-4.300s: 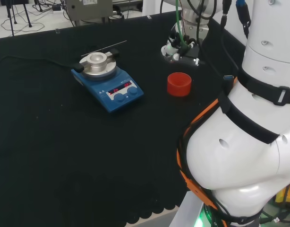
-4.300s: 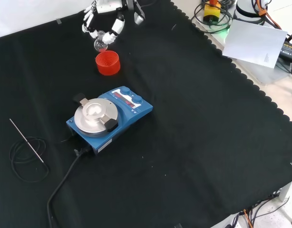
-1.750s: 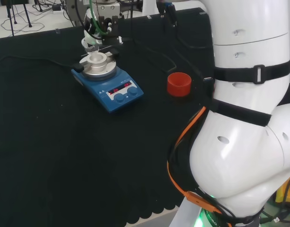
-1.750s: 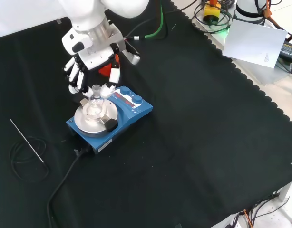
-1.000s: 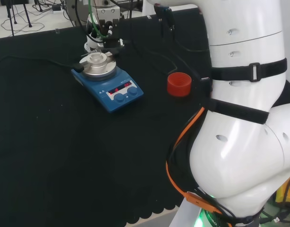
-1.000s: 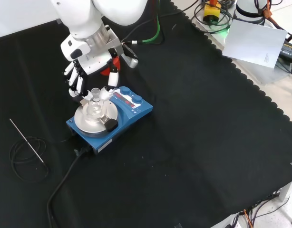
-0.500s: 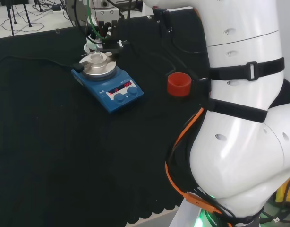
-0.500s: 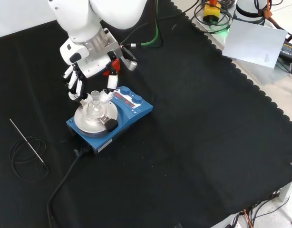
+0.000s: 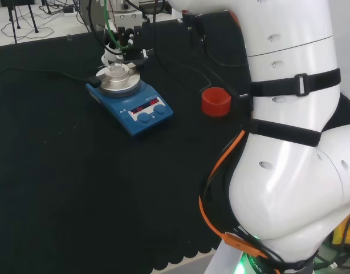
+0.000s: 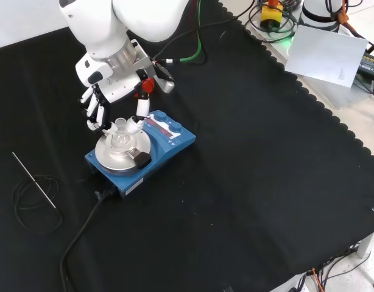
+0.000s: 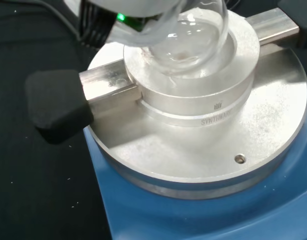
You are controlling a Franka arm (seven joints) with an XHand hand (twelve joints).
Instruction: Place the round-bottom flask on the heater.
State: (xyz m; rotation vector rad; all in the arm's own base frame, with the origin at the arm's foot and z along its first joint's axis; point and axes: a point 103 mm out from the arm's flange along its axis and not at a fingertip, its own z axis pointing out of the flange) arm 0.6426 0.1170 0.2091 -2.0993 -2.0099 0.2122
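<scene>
The clear round-bottom flask [image 10: 121, 135] sits with its bulb in the well of the heater's silver block [image 11: 193, 100], neck up. The heater [image 10: 167, 143] is a blue box with two knobs and a round metal top, also in the head view [image 9: 138, 109]. My hand [image 10: 114, 91] reaches down from above, and its fingers curl round the flask's neck from both sides. In the head view the hand [image 9: 121, 43] hangs just over the flask [image 9: 115, 69]. The wrist view shows the glass bulb [image 11: 188, 40] resting in the block.
A red ribbed ring stand [image 9: 216, 101] stands on the cloth right of the heater in the head view. A thin metal rod [image 10: 35, 179] and a coiled cable [image 10: 28, 204] lie left of the heater in the front view. A black clamp knob [image 11: 56, 105] juts from the block.
The hand carried the flask from above the red stand to the heater and lowered it into the block. In the last half second it has barely moved.
</scene>
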